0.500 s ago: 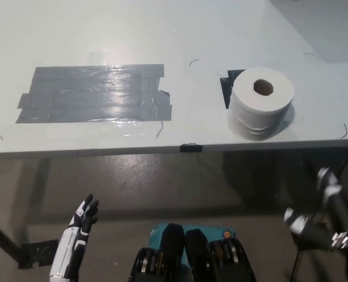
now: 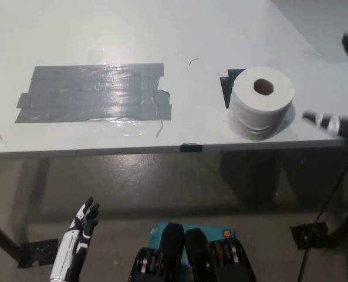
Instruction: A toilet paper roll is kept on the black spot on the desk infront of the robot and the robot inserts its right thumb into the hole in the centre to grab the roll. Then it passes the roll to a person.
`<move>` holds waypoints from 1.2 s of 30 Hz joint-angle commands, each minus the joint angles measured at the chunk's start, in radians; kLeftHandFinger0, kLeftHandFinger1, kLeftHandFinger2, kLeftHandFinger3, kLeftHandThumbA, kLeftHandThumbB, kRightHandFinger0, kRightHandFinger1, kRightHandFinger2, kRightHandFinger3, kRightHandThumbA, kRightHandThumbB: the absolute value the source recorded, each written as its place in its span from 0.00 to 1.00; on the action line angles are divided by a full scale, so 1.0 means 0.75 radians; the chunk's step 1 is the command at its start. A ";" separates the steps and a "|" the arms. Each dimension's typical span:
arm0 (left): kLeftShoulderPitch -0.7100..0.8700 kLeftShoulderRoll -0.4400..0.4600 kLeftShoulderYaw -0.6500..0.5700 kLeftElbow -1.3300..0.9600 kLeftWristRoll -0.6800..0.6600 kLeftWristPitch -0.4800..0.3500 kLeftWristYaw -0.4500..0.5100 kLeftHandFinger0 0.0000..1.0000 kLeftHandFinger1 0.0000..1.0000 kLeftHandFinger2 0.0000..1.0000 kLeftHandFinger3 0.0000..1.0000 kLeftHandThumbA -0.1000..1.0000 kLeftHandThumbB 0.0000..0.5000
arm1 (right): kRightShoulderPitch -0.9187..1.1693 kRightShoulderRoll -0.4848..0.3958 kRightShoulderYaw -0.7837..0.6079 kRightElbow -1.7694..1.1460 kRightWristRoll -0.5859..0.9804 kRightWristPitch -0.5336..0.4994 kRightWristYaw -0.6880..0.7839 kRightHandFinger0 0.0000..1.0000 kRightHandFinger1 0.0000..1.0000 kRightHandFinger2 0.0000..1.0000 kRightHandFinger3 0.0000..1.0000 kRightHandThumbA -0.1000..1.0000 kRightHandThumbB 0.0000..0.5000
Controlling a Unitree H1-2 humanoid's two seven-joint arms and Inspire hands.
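Black and blurred by motion, the right hand (image 2: 337, 120) entered at the 3 o'clock edge of the head view, level with the near edge of the desk; a second dark part of it showed higher up at about 2 o'clock, so its fingers stood apart and held nothing. It lay to the right of the toilet paper roll (image 2: 261, 103), near it but not touching. The roll stood upright on the desk (image 2: 162, 35), at roughly 2 o'clock from the picture's centre, its central hole (image 2: 263, 87) facing up toward the camera. It sat on the black spot (image 2: 227, 86), of which only a dark corner showed at the roll's upper left side. The roll stood close to the front edge of the desk. Farther toward 10 o'clock, well apart from the roll, a broad patch of grey tape (image 2: 94, 94) lay flat on the pale desk surface, with glare across its strips. A small dark mark (image 2: 189, 147) sat on the desk's front edge near the centre. The white left hand (image 2: 83, 221) rested at 7 o'clock, below the desk, fingers spread and pointing up, holding nothing. The floor beneath the desk was dark grey.
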 commanded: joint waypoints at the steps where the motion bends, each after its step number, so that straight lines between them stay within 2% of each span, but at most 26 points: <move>1: -0.005 -0.003 0.000 -0.057 -0.005 -0.060 0.008 1.00 1.00 1.00 1.00 0.96 0.31 | -0.488 -0.221 0.117 0.322 0.003 0.295 0.370 1.00 1.00 1.00 1.00 0.93 0.62; 2: -0.011 -0.001 0.002 -0.057 -0.009 -0.060 0.006 1.00 1.00 1.00 1.00 0.96 0.31 | -0.546 -0.237 0.149 0.386 0.003 0.295 0.414 1.00 1.00 1.00 1.00 0.94 0.62; 3: -0.010 -0.002 0.002 -0.058 -0.005 -0.058 0.008 1.00 1.00 1.00 1.00 0.95 0.31 | -0.621 -0.256 0.205 0.469 -0.046 0.295 0.480 1.00 1.00 1.00 1.00 0.99 0.65; 4: -0.010 -0.003 0.001 -0.058 -0.003 -0.056 0.008 1.00 1.00 1.00 1.00 0.95 0.31 | -0.664 -0.260 0.235 0.524 -0.061 0.295 0.506 1.00 1.00 1.00 1.00 1.00 0.66; 5: -0.010 -0.003 0.001 -0.059 0.000 -0.052 0.010 1.00 1.00 1.00 1.00 0.96 0.32 | -0.717 -0.256 0.264 0.599 -0.069 0.295 0.531 1.00 1.00 1.00 1.00 0.99 0.74; 6: -0.009 -0.004 0.000 -0.062 0.006 -0.048 0.012 1.00 1.00 1.00 1.00 0.96 0.33 | -0.772 -0.240 0.282 0.684 -0.076 0.295 0.557 1.00 1.00 1.00 1.00 0.94 0.78; 8: -0.023 -0.003 0.000 -0.061 0.004 -0.044 0.010 1.00 1.00 1.00 1.00 0.96 0.33 | -0.888 -0.219 0.332 0.844 -0.075 0.295 0.627 1.00 1.00 1.00 1.00 0.91 0.74; 10: -0.026 -0.001 -0.001 -0.064 0.006 -0.036 0.008 1.00 1.00 1.00 1.00 0.97 0.34 | -0.990 -0.214 0.432 0.975 -0.128 0.295 0.691 1.00 1.00 1.00 1.00 0.95 0.76; 11: -0.026 -0.002 -0.001 -0.066 0.005 -0.035 0.008 1.00 1.00 1.00 1.00 0.97 0.34 | -1.031 -0.211 0.481 1.014 -0.136 0.295 0.726 1.00 1.00 1.00 1.00 0.99 0.70; 13: -0.024 -0.001 -0.002 -0.071 0.002 -0.032 0.004 1.00 1.00 1.00 1.00 0.96 0.34 | -1.107 -0.191 0.557 1.111 -0.124 0.288 0.799 1.00 1.00 1.00 1.00 1.00 0.55; 16: -0.026 0.000 -0.003 -0.068 0.004 -0.038 0.004 1.00 1.00 1.00 1.00 0.95 0.32 | -1.197 -0.141 0.630 1.303 -0.143 0.234 0.840 1.00 1.00 1.00 1.00 1.00 0.57; 18: -0.031 -0.001 -0.005 -0.068 0.012 -0.040 0.006 1.00 1.00 1.00 1.00 0.96 0.33 | -1.230 -0.114 0.656 1.379 -0.152 0.239 0.828 1.00 1.00 1.00 1.00 1.00 0.62; 19: -0.031 -0.001 -0.004 -0.068 0.001 -0.040 0.002 1.00 1.00 1.00 1.00 0.96 0.34 | -1.270 -0.072 0.703 1.449 -0.199 0.289 0.805 1.00 1.00 1.00 1.00 1.00 0.72; 21: -0.028 0.002 -0.005 -0.076 0.009 -0.034 0.003 1.00 1.00 1.00 1.00 0.97 0.35 | -1.293 -0.052 0.741 1.496 -0.211 0.287 0.802 1.00 1.00 1.00 1.00 1.00 0.72; 22: -0.033 0.003 -0.006 -0.080 0.011 -0.029 0.001 1.00 1.00 1.00 1.00 0.97 0.35 | -1.302 -0.035 0.750 1.541 -0.210 0.244 0.795 1.00 1.00 1.00 1.00 1.00 0.60; 25: -0.044 0.007 -0.011 -0.084 0.014 -0.020 -0.005 1.00 1.00 1.00 1.00 0.97 0.36 | -1.330 -0.001 0.791 1.650 -0.214 0.143 0.809 1.00 1.00 1.00 1.00 1.00 0.65; 27: -0.049 0.009 -0.012 -0.081 0.013 -0.023 -0.007 1.00 1.00 1.00 1.00 0.98 0.38 | -1.336 0.017 0.800 1.687 -0.215 0.132 0.795 1.00 1.00 1.00 1.00 1.00 0.69; 30: -0.051 0.009 -0.012 -0.081 0.013 -0.026 -0.006 1.00 1.00 1.00 1.00 0.97 0.38 | -1.356 0.037 0.815 1.742 -0.225 0.134 0.806 1.00 1.00 1.00 1.00 1.00 0.68; 31: -0.053 0.014 -0.012 -0.082 0.010 -0.025 -0.010 1.00 1.00 1.00 1.00 0.97 0.36 | -1.340 0.046 0.798 1.699 -0.235 0.245 0.733 1.00 1.00 1.00 1.00 0.99 0.81; 32: -0.055 0.013 -0.013 -0.082 0.013 -0.026 -0.008 1.00 1.00 1.00 1.00 0.97 0.36 | -1.334 0.054 0.768 1.697 -0.222 0.279 0.709 1.00 1.00 1.00 1.00 0.88 0.80; 33: -0.057 0.012 -0.013 -0.082 0.016 -0.026 -0.006 1.00 1.00 1.00 1.00 0.97 0.35 | -1.330 0.057 0.753 1.694 -0.218 0.294 0.699 1.00 1.00 1.00 1.00 0.87 0.79; 34: -0.057 0.012 -0.014 -0.083 0.018 -0.024 -0.004 1.00 1.00 1.00 1.00 0.97 0.35 | -1.328 0.056 0.777 1.687 -0.248 0.279 0.705 1.00 1.00 1.00 1.00 0.94 0.80; 36: -0.080 0.015 -0.012 -0.073 0.014 -0.027 -0.005 1.00 1.00 1.00 1.00 0.97 0.35 | -1.346 0.059 0.783 1.722 -0.262 0.254 0.721 1.00 1.00 1.00 1.00 0.95 0.79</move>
